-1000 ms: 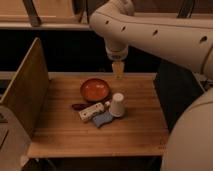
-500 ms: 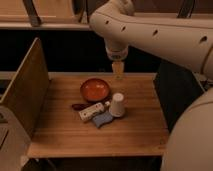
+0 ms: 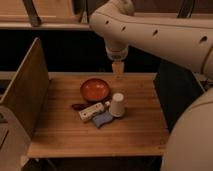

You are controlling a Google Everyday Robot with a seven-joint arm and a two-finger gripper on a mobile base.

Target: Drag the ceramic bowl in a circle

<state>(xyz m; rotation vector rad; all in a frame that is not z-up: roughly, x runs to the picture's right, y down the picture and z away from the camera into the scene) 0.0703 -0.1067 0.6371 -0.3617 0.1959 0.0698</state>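
The ceramic bowl (image 3: pixel 95 89) is round, orange-red with a darker rim, and sits upright on the wooden table (image 3: pixel 140 125) towards its back middle. My gripper (image 3: pixel 118 73) hangs from the white arm above the table's back edge, to the right of and behind the bowl, apart from it and holding nothing that I can see. An upturned white cup (image 3: pixel 117 105) stands just right of and in front of the bowl. A small dark red spoon-like piece (image 3: pixel 78 106) lies at the bowl's front left.
A white oblong object (image 3: pixel 91 111) and a blue flat item (image 3: pixel 103 119) lie in front of the bowl by the cup. A tall wooden side panel (image 3: pixel 27 92) borders the table's left. Dark shelving runs behind. My white arm fills the upper right.
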